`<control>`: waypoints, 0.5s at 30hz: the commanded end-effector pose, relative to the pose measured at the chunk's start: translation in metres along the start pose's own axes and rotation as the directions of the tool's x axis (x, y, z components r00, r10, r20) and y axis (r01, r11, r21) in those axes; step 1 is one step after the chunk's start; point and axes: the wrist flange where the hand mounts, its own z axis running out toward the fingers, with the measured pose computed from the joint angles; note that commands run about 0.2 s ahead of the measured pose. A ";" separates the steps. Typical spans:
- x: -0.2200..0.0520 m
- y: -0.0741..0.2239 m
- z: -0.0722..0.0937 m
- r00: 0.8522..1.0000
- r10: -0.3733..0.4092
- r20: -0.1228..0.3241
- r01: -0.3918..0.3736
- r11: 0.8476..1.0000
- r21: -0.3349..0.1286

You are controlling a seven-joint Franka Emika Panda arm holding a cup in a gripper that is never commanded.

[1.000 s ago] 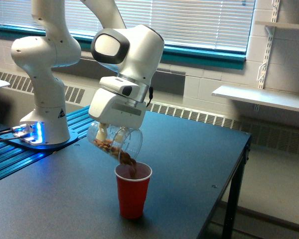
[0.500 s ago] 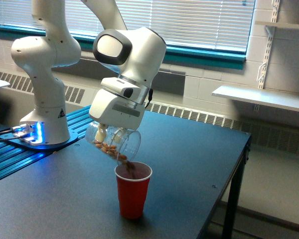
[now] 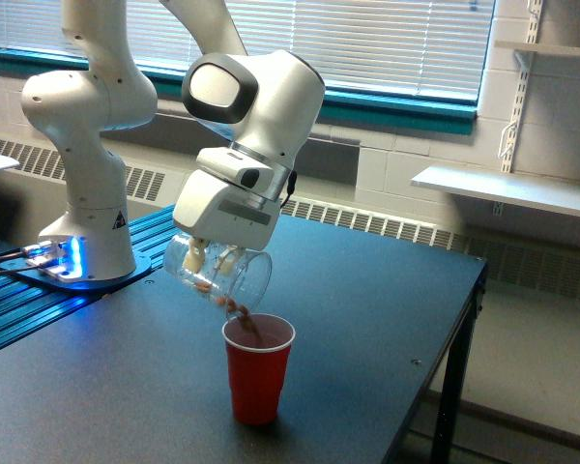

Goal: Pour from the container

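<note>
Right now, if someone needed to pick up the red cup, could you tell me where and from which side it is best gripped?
Grip the red cup around its upper wall, coming from the exterior view's right. It stands upright and widens towards the rim, and the tilted clear container in the end effector overhangs its mouth, likely blocking a top approach.

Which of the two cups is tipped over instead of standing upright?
The clear container, held in the gripper, is tilted with its mouth down toward the red cup. The red cup stands upright on the table.
</note>
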 end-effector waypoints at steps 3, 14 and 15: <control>0.000 -0.001 -0.007 0.999 -0.052 -0.001 0.052 0.999 -0.014; 0.000 -0.001 -0.008 0.998 -0.060 0.002 0.060 0.998 -0.008; 0.000 -0.001 -0.008 0.998 -0.057 0.001 0.057 0.998 -0.005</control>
